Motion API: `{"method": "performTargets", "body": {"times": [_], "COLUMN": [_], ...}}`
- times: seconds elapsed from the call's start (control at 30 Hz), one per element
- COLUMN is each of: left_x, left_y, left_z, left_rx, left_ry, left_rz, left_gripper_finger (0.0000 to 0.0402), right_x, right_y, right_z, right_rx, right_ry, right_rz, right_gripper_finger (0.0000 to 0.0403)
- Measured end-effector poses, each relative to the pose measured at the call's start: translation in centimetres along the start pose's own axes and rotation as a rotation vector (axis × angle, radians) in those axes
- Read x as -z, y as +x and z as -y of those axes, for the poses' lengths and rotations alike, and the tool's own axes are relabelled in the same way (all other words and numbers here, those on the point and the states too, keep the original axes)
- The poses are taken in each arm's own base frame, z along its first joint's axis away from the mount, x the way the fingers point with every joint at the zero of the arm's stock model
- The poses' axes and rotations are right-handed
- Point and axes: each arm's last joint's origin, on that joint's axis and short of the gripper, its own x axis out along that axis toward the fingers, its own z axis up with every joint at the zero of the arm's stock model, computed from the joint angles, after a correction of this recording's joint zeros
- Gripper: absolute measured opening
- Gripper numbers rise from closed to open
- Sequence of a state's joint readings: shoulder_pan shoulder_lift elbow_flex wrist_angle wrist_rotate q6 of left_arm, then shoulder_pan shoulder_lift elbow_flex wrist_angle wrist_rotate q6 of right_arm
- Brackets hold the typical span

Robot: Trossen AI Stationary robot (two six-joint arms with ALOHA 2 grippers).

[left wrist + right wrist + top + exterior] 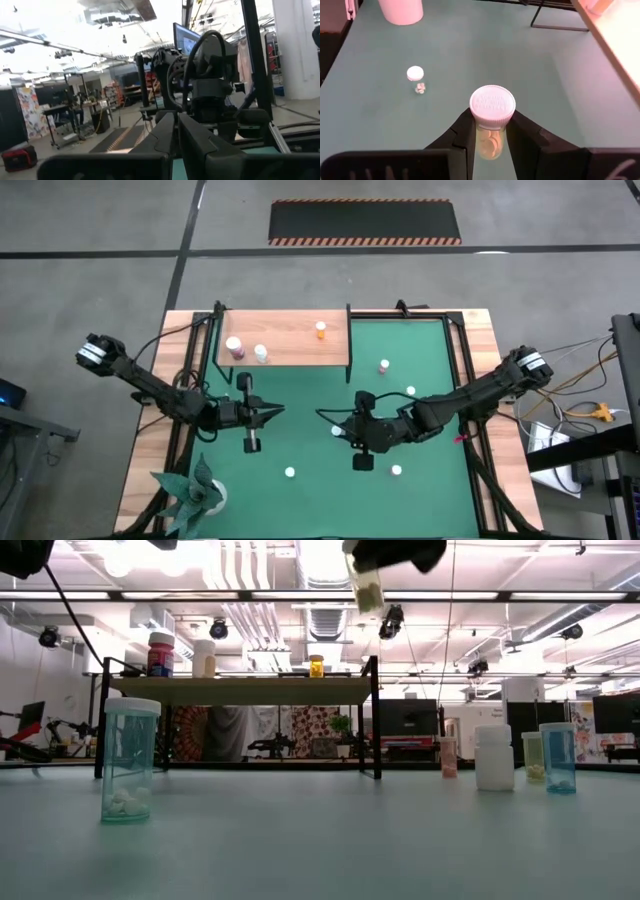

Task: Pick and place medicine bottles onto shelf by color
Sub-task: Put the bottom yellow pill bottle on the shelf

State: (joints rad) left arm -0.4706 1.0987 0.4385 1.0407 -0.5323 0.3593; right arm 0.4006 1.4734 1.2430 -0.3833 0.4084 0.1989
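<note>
The left gripper (272,412) hangs over the green mat (300,450) just in front of the shelf (285,340), its fingers pressed together on nothing. On the shelf stand a pink bottle (234,347), a white bottle (261,354) and an orange bottle (320,330). To the right, the right gripper (489,131) clamps a pale yellow-green bottle (491,120) just under its white cap, lifted above the mat, with other bottles scattered around it.

Pale bottle (492,122) upright, lifted above mat.
</note>
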Motion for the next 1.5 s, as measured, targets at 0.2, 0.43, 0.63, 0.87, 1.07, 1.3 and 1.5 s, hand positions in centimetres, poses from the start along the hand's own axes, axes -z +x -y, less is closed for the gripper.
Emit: {"method": "performTargets", "body": {"times": [0.2, 0.43, 0.63, 0.87, 1.07, 1.3, 1.5], "left_x": [0.4, 1.1, 1.1, 1.1, 1.1, 1.0, 0.9], "left_y": [-0.3, -0.6, -0.6, -0.6, -0.6, -0.7, -0.7], "left_z": [-0.1, 0.0, 0.0, 0.0, 0.0, 0.0, 0.0], "left_rx": [0.004, 0.013, 0.013, 0.013, 0.013, 0.014, 0.014], "left_ry": [0.024, 0.033, 0.03, 0.004, -0.017, -0.022, -0.024], "left_rz": [-0.011, -0.032, -0.033, -0.032, -0.032, -0.028, -0.025], "left_gripper_finger": [0.0008, 0.0008, 0.0008, 0.0008, 0.0008, 0.0008, 0.0008], "right_x": [-3.0, -6.2, -7.1, -7.4, -7.6, -7.7, -7.5], "right_y": [-1.9, -3.9, -4.2, -3.8, -3.3, -2.6, -1.3], "right_z": [1.0, 1.7, 2.3, 3.8, 5.4, 7.9, 10.2], "right_rx": [0.019, 0.011, 0.025, 0.063, 0.103, 0.165, 0.225], "right_ry": [0.005, 0.029, 0.052, 0.1, 0.13, 0.186, 0.214], "right_rz": [-0.012, 0.086, 0.113, 0.115, 0.114, 0.108, 0.081], "right_gripper_finger": [0.0077, 0.0077, 0.0078, 0.0076, 0.0075, 0.0077, 0.0075]}}
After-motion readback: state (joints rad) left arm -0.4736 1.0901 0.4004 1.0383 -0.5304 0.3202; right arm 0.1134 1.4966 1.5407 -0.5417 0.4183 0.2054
